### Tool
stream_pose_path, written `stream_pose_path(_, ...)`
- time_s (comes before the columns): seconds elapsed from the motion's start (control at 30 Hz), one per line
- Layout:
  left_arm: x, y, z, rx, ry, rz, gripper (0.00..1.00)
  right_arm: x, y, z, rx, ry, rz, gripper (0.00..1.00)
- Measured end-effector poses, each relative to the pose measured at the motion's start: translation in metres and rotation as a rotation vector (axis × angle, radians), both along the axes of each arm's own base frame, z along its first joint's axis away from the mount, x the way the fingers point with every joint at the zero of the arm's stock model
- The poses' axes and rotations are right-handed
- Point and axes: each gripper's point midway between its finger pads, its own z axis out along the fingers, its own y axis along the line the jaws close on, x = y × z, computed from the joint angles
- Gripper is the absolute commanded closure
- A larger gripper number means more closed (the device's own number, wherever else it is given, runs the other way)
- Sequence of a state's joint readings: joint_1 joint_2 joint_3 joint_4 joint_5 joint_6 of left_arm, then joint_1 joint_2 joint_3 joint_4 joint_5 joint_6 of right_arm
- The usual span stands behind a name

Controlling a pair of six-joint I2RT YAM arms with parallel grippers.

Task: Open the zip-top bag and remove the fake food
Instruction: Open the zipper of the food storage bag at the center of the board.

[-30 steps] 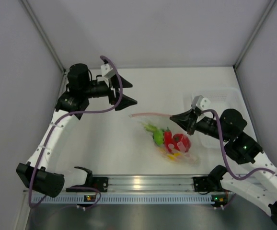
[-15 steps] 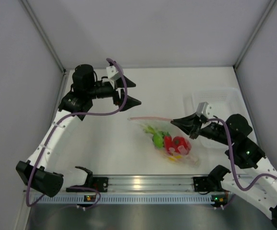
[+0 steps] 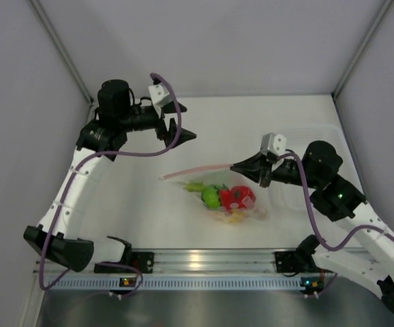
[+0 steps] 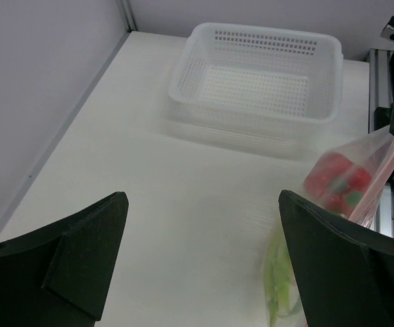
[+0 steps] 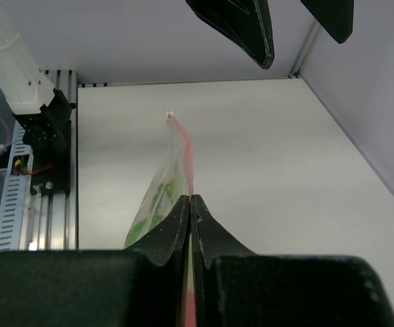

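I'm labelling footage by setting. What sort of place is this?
Most likely a robot lab test cell, not a kitchen: plain grey walls box in a white table, two arms are bolted to a metal rail, and the bag holds toy food.

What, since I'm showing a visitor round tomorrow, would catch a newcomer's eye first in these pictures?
The bright toy food, red and green, sits inside a clear bag near the middle of the table. The right gripper pinches that bag by its pink strip. Next come the left gripper, spread wide open above the back of the table just left of the middle, and the white basket at the far right.
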State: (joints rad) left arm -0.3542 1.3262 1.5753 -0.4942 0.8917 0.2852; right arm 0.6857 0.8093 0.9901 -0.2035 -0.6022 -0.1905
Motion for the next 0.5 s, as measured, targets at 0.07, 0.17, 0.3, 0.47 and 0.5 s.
stream_pose_path(0.07, -0.003, 0.004, -0.005, 0.012, 0.006, 0.006, 0.02, -0.003, 0.000, -0.002, -0.005, 0.002, 0.014, 1.00)
stream_pose_path(0.17, -0.010, 0.007, -0.013, 0.025, 0.017, 0.002, 0.02, -0.010, -0.003, -0.015, 0.004, 0.002, 0.026, 1.00)
stream_pose_path(0.3, -0.021, 0.006, -0.021, 0.027, 0.050, -0.036, 0.02, -0.026, -0.016, -0.053, 0.005, 0.036, 0.021, 1.00)
stream_pose_path(0.47, -0.031, 0.001, -0.021, 0.013, 0.064, -0.093, 0.03, -0.030, -0.022, -0.064, 0.015, 0.044, 0.000, 1.00)
stream_pose_path(0.5, -0.032, -0.001, -0.022, 0.016, 0.066, -0.097, 0.03, -0.029, -0.023, -0.066, 0.016, 0.049, -0.006, 1.00)
